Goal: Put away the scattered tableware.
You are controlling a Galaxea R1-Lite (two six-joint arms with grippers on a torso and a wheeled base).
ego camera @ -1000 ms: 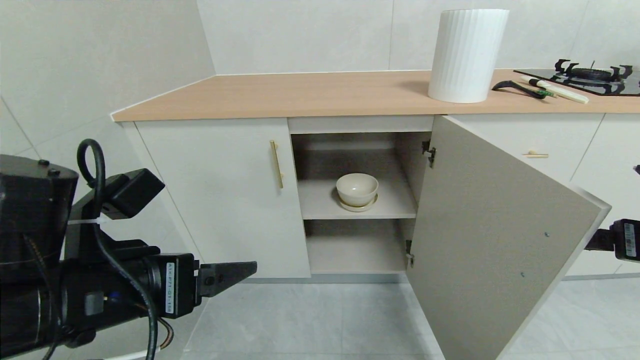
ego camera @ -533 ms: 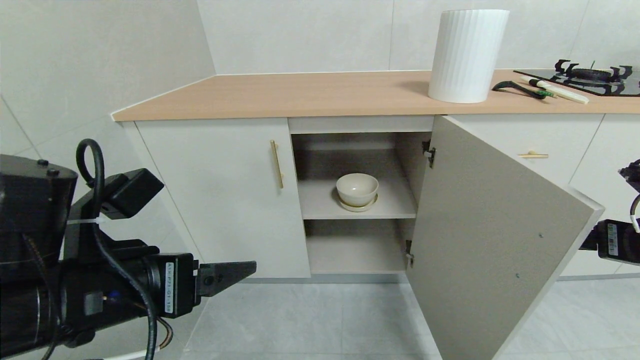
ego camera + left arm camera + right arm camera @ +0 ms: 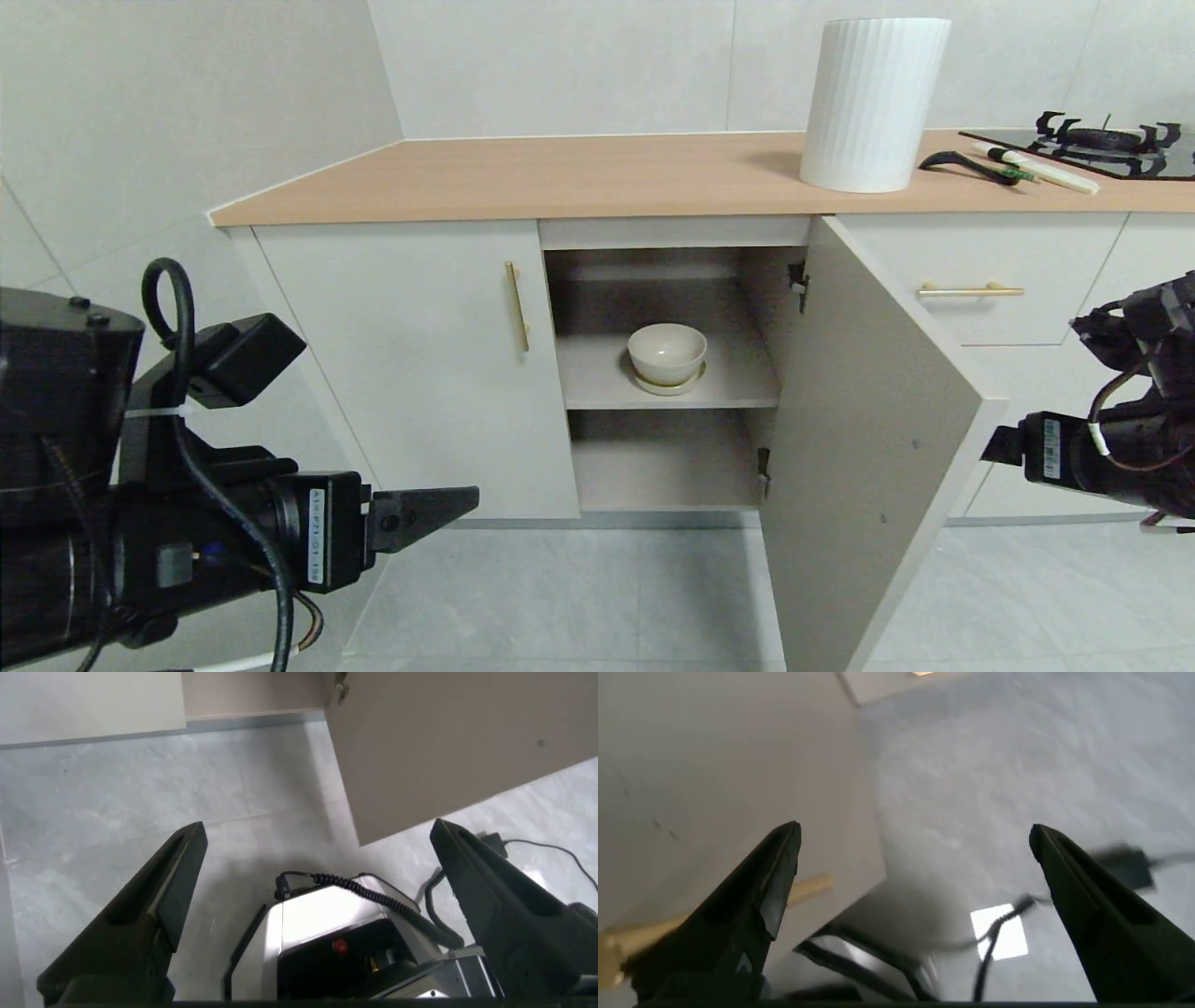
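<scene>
Bowl (image 3: 667, 352) on saucer (image 3: 668, 383), upper shelf (image 3: 597, 378), about midway across the cabinet with the open door (image 3: 868, 439). Both upright, stowed, apart from either claw.

Step in hand, as judged: shutting that door, now standing roughly half swung.
- Right claw (image 3: 913, 845) at the door's free edge, on the outer face, spread wide, holding nothing.
- Door handle (image 3: 808, 889) just beside one finger (image 3: 771, 887); contact not confirmed.
- Recommended: push flat on the outer face near the free edge, slow down toward the frame, keep the fingers off the handle and out of the closing gap.
- Left claw (image 3: 467, 502) across the cabinet opening from the door, low over the floor, likewise spread wide and empty. Judged outside the door's swing.

Surroundings:
- Worktop (image 3: 560, 177) running above the door.
- White ribbed canister (image 3: 873, 103) on it, directly above the door's hinge line.
- Hob (image 3: 1111, 140) further along from the door.
- Two utensils (image 3: 1013, 163) between canister and hob, possibly still to be put away; cannot tell.
- Drawer handle (image 3: 966, 291) beyond the door's free edge.

Obstructions: bowl set back from the shelf front, judged not to foul the door.
</scene>
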